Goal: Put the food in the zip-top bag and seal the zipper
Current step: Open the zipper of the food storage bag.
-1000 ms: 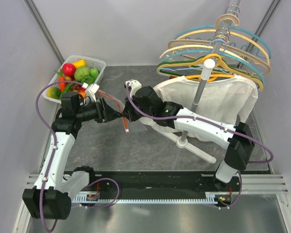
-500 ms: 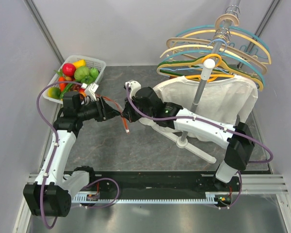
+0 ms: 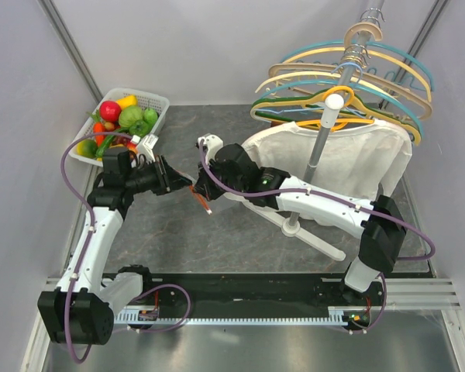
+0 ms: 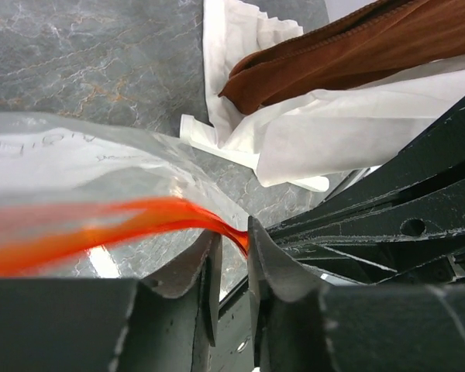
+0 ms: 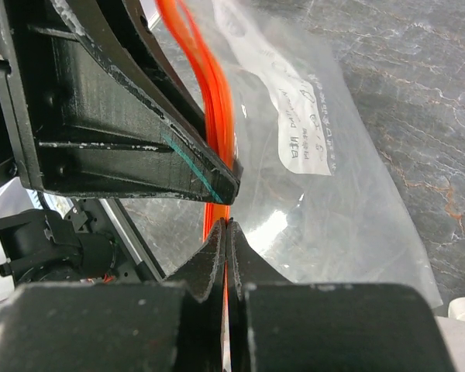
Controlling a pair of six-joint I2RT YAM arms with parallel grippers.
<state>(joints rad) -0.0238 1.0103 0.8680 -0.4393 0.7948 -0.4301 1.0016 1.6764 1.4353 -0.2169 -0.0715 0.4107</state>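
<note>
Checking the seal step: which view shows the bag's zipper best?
Left wrist: the zipper runs in a long stretch across the frame, into the open left hand. Right wrist shows a narrower stretch, pinched in the right hand. Top external shows only a small orange sliver.

The top camera sits high up behind the near edge of the table [image 3: 178, 232] and looks down on all of it. The left wrist camera sits very close behind the left gripper [image 4: 231, 240] and looks along it. The right wrist camera does the same with the right gripper [image 5: 226, 226]. All three see the orange zipper [image 3: 204, 203].
</note>
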